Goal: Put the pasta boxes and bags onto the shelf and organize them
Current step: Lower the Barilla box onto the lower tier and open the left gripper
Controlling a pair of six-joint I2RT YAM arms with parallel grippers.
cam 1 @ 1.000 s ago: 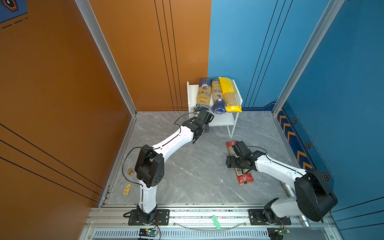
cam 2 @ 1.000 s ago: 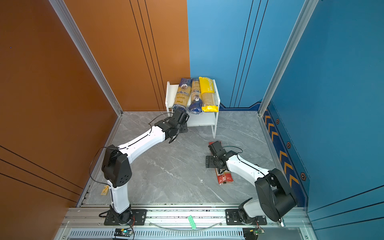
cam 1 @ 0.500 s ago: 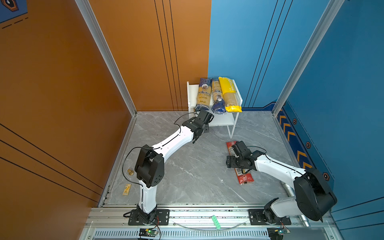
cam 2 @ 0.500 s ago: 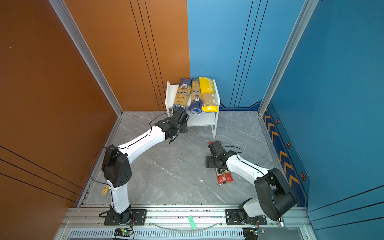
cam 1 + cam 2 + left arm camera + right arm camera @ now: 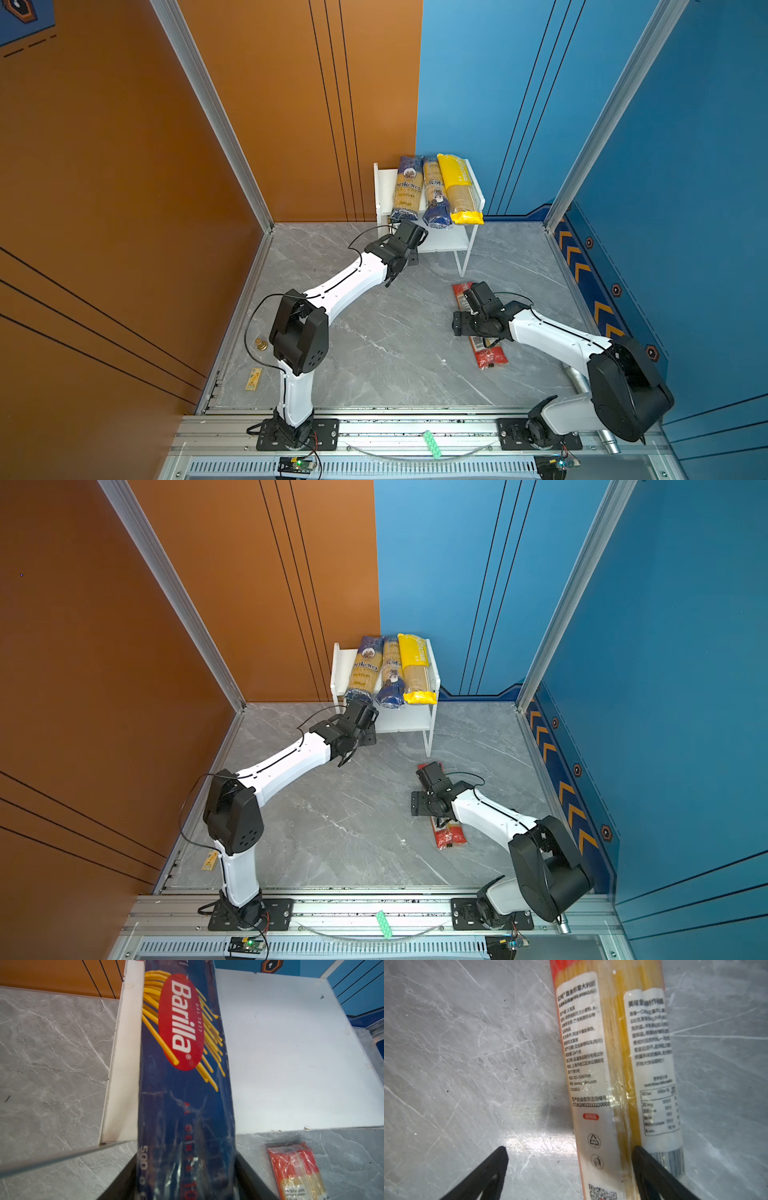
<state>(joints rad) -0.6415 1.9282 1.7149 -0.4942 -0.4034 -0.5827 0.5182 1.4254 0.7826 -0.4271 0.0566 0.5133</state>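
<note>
Dark-blue Barilla pack lies lengthwise along the lower board of the white shelf, red logo up, tight beside the side panel on the orange-wall side. Its near end sticks out past the board's front edge, btwn the two black fingers of the L gripper. Fingers flank the pack closely on both sides. Whether they press it or stand just off it can't be told. In both top views the L arm reaches to the shelf front w/ the gripper tucked under the top tier, so the pack is hidden there.

Top tier holds three packs side by side, near ends overhanging the front edge: two navy-and-yellow ankara packs, then the bright yellow pack on the blue-wall side.

Red-ended clear pack lies flat on the grey marble floor, out in front of the shelf near its front leg, label side up. R gripper sits low over its middle, jaws wide apart, gripping nothing. One fingertip is over bare floor beside the pack, the other over the pack's labelled face.
</note>
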